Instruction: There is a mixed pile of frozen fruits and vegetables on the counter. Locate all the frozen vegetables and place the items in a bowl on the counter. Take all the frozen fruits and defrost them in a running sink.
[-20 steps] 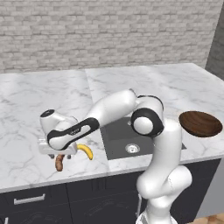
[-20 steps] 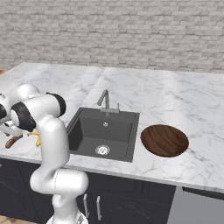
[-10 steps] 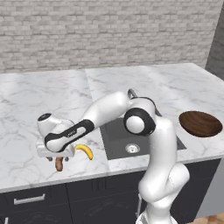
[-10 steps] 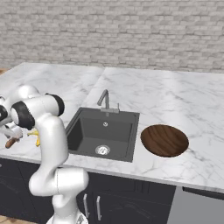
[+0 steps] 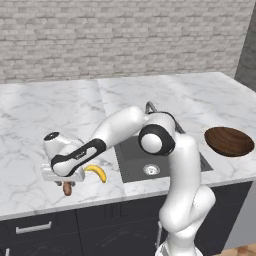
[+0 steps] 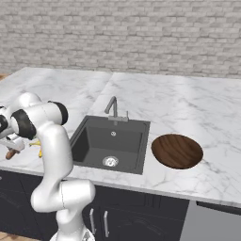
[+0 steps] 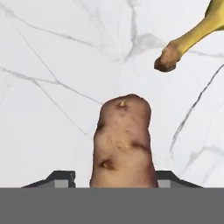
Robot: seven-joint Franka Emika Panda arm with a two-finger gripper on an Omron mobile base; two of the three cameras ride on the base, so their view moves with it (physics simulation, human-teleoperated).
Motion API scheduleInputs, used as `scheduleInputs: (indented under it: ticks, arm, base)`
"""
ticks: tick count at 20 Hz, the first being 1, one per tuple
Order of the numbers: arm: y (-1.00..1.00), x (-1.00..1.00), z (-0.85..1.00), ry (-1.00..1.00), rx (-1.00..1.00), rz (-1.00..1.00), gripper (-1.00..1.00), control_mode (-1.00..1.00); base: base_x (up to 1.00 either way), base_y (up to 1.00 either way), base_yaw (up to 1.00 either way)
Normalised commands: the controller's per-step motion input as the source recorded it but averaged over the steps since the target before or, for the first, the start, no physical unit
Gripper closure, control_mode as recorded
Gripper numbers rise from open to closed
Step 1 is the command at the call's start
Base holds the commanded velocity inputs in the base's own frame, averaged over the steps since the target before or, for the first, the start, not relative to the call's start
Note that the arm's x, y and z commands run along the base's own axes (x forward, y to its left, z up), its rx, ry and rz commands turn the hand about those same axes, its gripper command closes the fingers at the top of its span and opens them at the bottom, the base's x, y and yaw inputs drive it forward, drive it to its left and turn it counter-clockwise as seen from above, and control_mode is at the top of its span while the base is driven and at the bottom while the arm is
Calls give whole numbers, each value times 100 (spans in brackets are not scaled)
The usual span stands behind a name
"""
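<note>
White robot arm reaching low over the marble table left of the sink, fingers either side of a brown potato, contact unclear, banana just beside, wooden bowl right of the sink

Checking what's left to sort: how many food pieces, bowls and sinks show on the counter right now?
Brown potato-like pieces: 1
Bananas: 1
Wooden bowls: 1
Sinks: 1
Total: 4
</note>
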Motion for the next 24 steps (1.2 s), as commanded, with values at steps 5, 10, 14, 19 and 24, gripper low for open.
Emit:
scheduleInputs:
  ticks: [5, 10, 14, 19, 24]
  arm:
    - [-11, -2, 25, 0, -3, 0, 100, -100]
    - [-25, -12, 41, 0, -4, 1, 100, -100]
    - [-27, -13, 37, -1, -2, 1, 100, -100]
    - [-32, -7, 27, -2, 0, 1, 100, -100]
    - [-39, 0, 8, -3, 1, 4, 100, -100]
  base:
    - [0, 0, 0]
    - [0, 0, 0]
    - [0, 0, 0]
    - [0, 0, 0]
    - [0, 0, 0]
